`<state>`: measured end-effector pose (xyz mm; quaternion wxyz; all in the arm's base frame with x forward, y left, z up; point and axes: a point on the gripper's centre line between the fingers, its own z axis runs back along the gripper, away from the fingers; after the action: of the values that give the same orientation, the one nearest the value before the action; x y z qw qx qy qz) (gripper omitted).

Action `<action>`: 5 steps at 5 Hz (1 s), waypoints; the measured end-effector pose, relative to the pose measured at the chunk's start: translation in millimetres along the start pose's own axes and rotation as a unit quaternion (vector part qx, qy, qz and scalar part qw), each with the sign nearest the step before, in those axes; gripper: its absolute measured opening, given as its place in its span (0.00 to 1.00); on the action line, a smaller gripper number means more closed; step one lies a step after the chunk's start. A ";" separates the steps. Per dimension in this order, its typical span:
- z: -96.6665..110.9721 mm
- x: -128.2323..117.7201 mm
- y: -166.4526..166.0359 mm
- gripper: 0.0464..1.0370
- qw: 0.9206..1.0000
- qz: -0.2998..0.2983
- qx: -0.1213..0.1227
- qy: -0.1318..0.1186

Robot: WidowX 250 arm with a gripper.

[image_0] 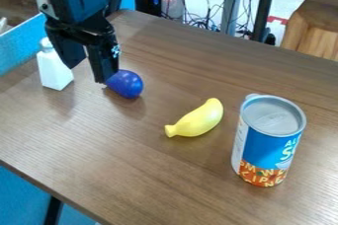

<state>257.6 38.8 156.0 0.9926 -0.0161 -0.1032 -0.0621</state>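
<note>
In the camera view, my pincer [86, 74] hangs at the far left over the wood-grain tabletop [151, 169], its two fingers apart. Just beside the right-hand finger lies a rounded, deep-blue toy [125, 84]; I cannot tell whether we touch. To my left a white bottle [55, 71] stands upright. Nearer and to the right of the blue toy lies a yellow toy banana [196, 120], and at the near right stands an upright can [267, 142] with a blue-and-orange label.
</note>
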 end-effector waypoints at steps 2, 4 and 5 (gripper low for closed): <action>-6.4 15.1 4.5 0.96 0.996 0.068 0.006 -0.051; -5.1 24.9 36.1 0.96 0.949 0.280 0.076 -0.123; -17.5 29.8 44.8 0.96 0.896 0.423 0.078 -0.108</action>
<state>295.8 78.9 144.2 0.9061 0.0130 -0.1980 0.3737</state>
